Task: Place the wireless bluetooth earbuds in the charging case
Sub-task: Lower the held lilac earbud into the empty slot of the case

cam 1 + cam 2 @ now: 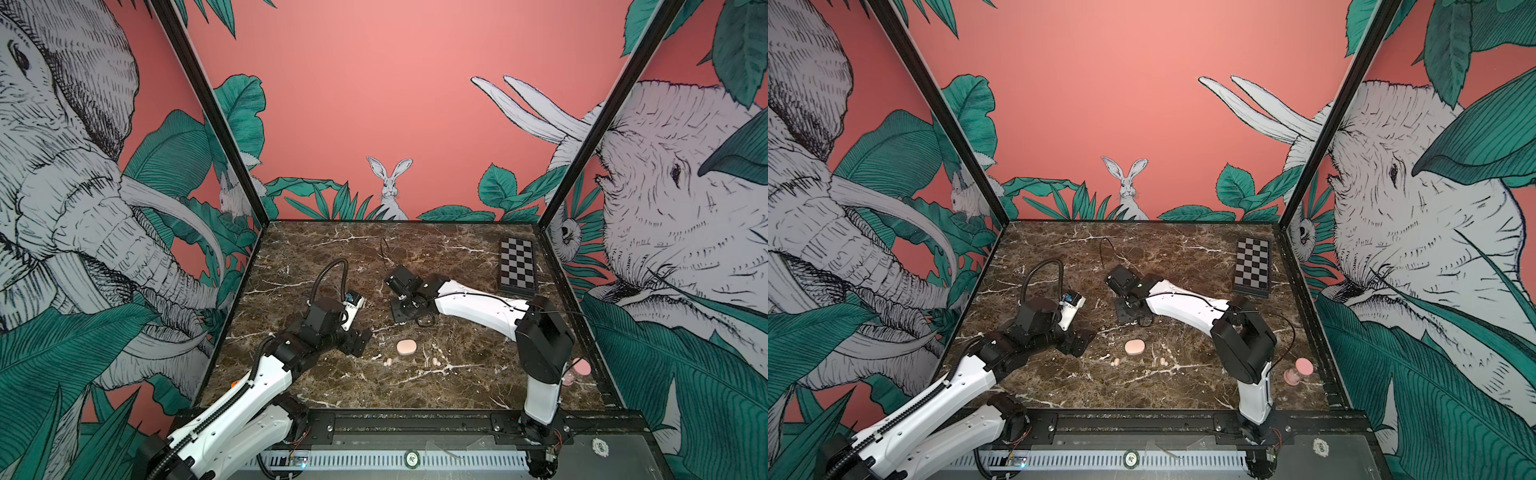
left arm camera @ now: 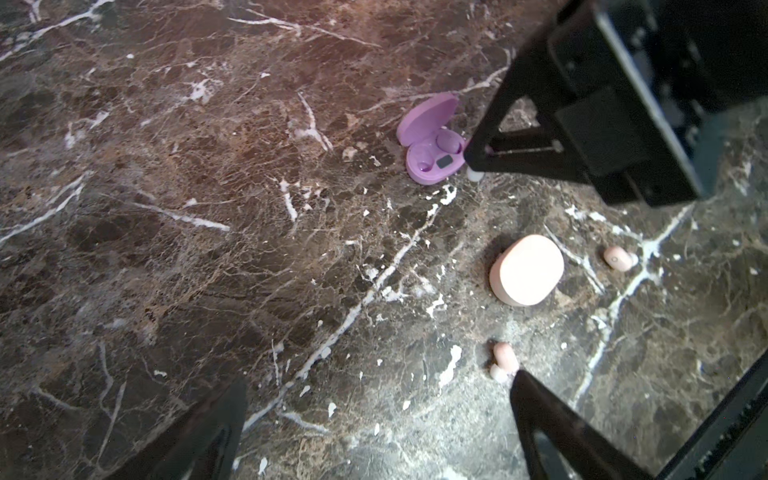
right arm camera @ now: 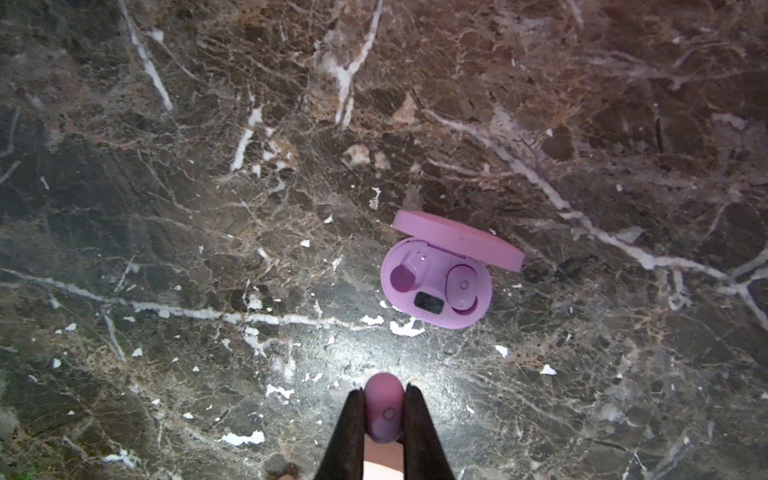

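Right gripper: jaws pinched on a lilac earbud, held above the marble tabletop. Just beyond it the open lilac charging case is seen, lid raised; one socket is already filled by a second lilac earbud, the other socket is bare. Left gripper: jaws spread wide, nothing between them, hovering near a closed peach case. Two peach earbuds are noted loose on the marble, one close to a left jaw, one beyond the case. A slip is judged likely: the bud is smooth and rounded and gripped only at its sides, so any twist on contact with the socket rim could pop it out. The light case could also be shoved or its lid knocked shut by a low approach. Open marble surrounds the lilac case on all sides seen. In a top view a checkerboard lies well apart, near the far right edge.
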`<act>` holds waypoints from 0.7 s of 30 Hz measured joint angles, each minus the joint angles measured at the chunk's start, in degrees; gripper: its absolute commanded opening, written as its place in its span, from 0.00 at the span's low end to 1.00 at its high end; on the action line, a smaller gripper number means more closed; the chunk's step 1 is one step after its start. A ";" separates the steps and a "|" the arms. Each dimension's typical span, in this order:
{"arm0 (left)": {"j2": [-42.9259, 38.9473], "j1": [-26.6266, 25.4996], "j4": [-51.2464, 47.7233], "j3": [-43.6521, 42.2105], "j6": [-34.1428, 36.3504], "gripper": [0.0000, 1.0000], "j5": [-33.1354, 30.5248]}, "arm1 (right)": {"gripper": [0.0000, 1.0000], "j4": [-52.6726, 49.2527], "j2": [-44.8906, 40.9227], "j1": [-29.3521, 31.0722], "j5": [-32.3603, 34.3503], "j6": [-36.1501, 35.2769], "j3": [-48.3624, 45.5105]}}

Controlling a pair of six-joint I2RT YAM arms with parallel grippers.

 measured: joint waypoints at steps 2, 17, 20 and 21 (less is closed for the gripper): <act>0.00 -0.44 -0.37 0.00 1.07 0.99 -0.11 | 0.14 0.09 -0.09 -0.09 0.44 -0.02 -0.02; -5.07 -0.44 3.67 -0.81 4.59 0.99 -5.75 | 0.13 0.20 -1.22 -0.46 2.32 -0.09 -0.46; -5.35 -0.44 4.24 -0.98 5.22 0.99 -6.67 | 0.13 0.15 -1.22 -0.59 2.75 -0.26 -0.39; -5.33 -0.44 4.26 -1.01 5.38 0.99 -6.88 | 0.13 0.15 -1.22 -0.63 2.82 -0.28 -0.35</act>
